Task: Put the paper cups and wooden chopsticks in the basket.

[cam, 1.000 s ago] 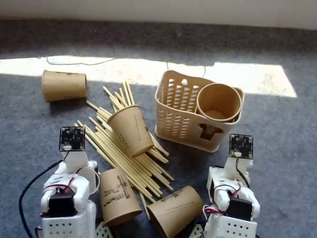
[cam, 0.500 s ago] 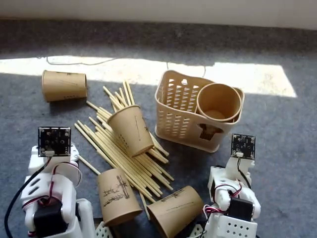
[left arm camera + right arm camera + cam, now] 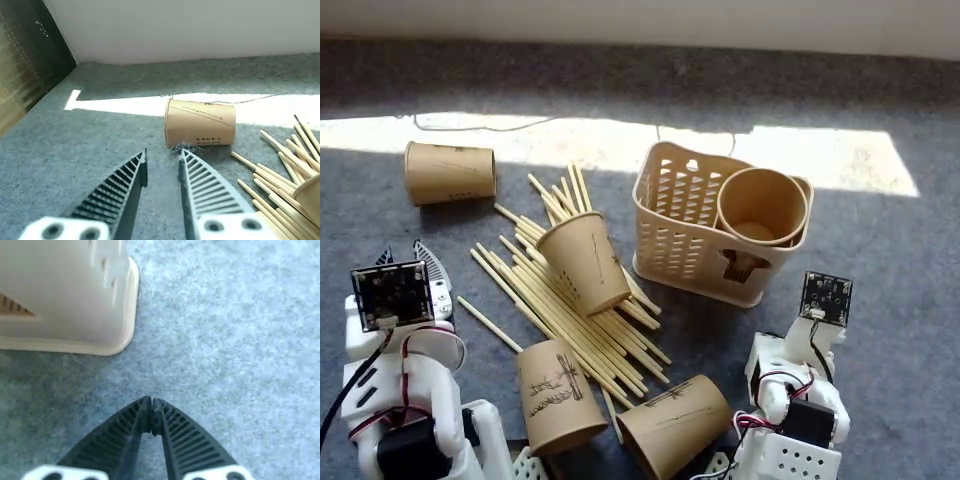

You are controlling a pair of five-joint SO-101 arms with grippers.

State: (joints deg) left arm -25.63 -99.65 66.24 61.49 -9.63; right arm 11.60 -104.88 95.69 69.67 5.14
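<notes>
A beige slotted basket (image 3: 682, 215) stands at centre right with one paper cup (image 3: 761, 205) upright inside it. Another paper cup (image 3: 448, 172) lies on its side at the far left. A third cup (image 3: 585, 262) rests on the pile of wooden chopsticks (image 3: 545, 300). Two more cups (image 3: 558, 395) (image 3: 672, 422) lie near the front. My left gripper (image 3: 163, 155) is open and empty above the carpet, a short way before the far-left cup (image 3: 200, 122). My right gripper (image 3: 151, 403) is shut and empty over bare carpet, near the basket's corner (image 3: 75, 300).
Grey carpet covers the floor, with a bright sunlit band (image 3: 620, 145) and a thin cable (image 3: 470, 125) behind the objects. A white wall runs along the back. Dark furniture (image 3: 30, 55) stands off to one side in the left wrist view.
The left arm has swung to the left, away from the chopstick pile, and now faces the far-left cup. The right arm has shifted slightly to the right.
</notes>
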